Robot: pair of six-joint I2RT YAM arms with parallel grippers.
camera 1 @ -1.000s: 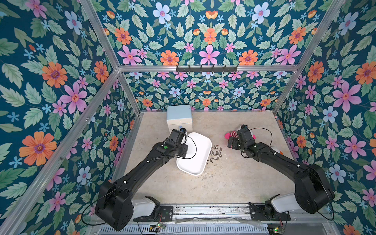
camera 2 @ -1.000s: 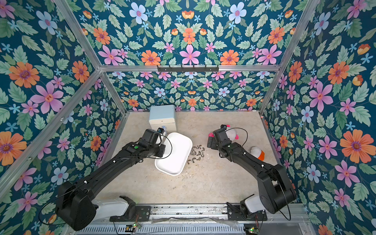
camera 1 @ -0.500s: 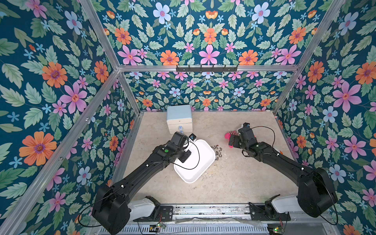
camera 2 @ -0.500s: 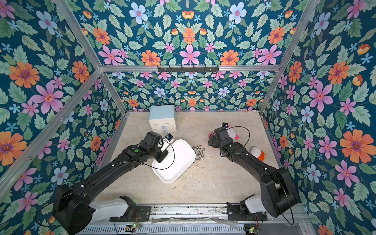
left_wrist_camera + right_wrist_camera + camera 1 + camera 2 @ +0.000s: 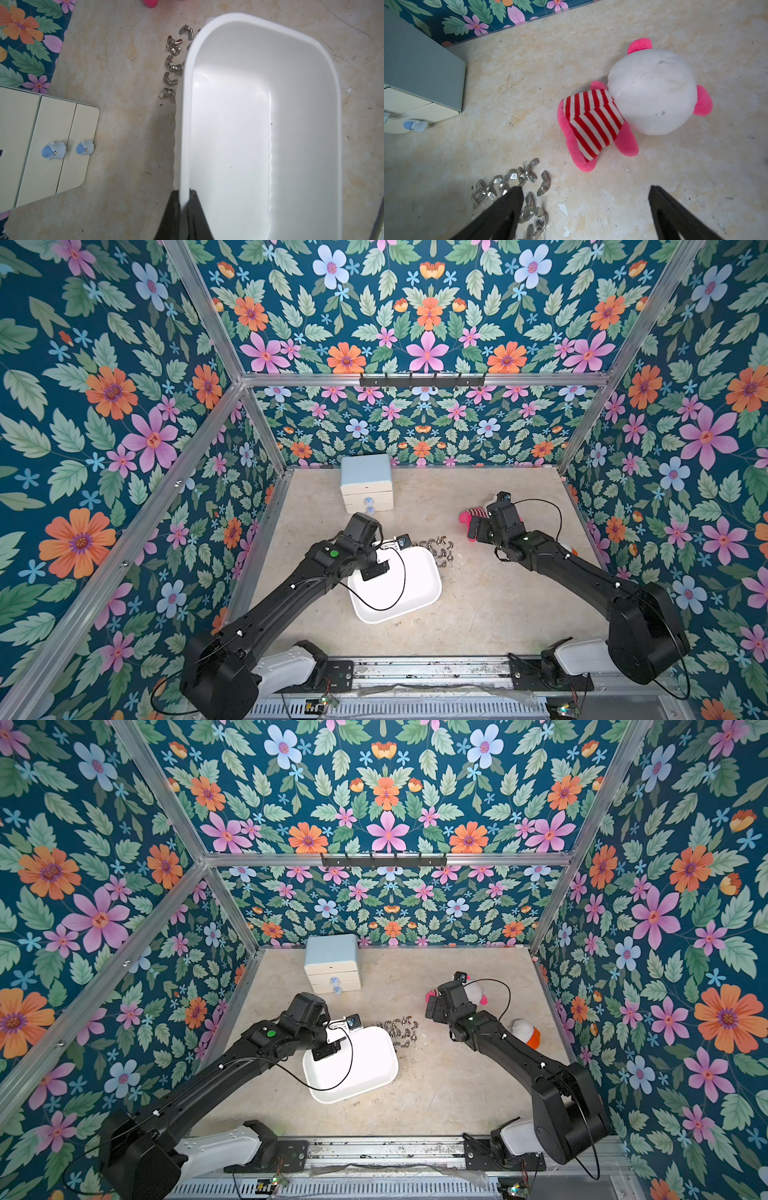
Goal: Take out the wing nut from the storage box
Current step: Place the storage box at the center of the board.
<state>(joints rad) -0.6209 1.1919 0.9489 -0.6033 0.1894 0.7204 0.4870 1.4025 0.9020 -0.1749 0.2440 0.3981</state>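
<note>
Box (image 5: 419,589) position changed within the last second. Your left claw (image 5: 184,192), pinched shut on the wall's rim, had swung it from a slant beside the nuts (image 5: 440,549) to a spot nearer you, mouth up. The wrist view showed its interior bare, with no nut inside. All the nuts lay loose on the table (image 5: 498,614), clustered just off the box's far right corner. In my judgement the emptying was done, and it remained for you to set the box down and let go. Whether it rested on the table or hung just above, I could not tell. Your right claw (image 5: 583,189) stood wide and empty just right of the cluster.

Box: smooth glossy white plastic, shallow, with rounded corners and a thin rim. Nuts: small bright metal, two curved wings each, likely to skid on the hard mottled beige surface. Toy (image 5: 633,99): soft plush with red stripes, lying far right, apart from the nuts.
</note>
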